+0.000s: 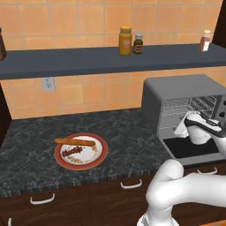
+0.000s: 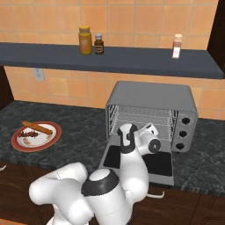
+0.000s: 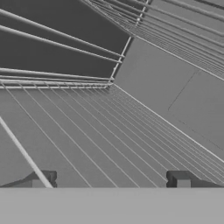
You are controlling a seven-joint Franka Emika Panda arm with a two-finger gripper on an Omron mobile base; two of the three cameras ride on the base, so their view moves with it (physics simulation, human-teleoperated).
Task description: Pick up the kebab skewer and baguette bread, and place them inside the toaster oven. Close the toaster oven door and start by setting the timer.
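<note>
The kebab skewer (image 1: 73, 151) (image 2: 29, 132) and the baguette bread (image 1: 75, 141) (image 2: 37, 127) lie side by side on a red-rimmed plate (image 1: 90, 164) (image 2: 48, 139), on the counter far left of the arm. At the right stands the grey toaster oven (image 1: 176, 86) (image 2: 151, 94), its dark glass door (image 1: 190, 148) (image 2: 112, 156) dropped flat. My gripper (image 1: 180, 128) (image 2: 151, 128) (image 3: 111, 179) is at the oven's mouth above the door. It is open with nothing between the fingertips (image 3: 43, 178). The hand view looks onto a wire rack (image 3: 109, 140).
A dark shelf (image 1: 66, 59) (image 2: 132, 59) runs above the counter with an orange jar (image 1: 125, 41) (image 2: 85, 40), a small dark bottle (image 1: 138, 44) (image 2: 99, 44) and a pale bottle (image 1: 204, 41) (image 2: 177, 46). Three knobs (image 2: 184, 121) sit on the oven's right face. Drawers line the counter's front edge.
</note>
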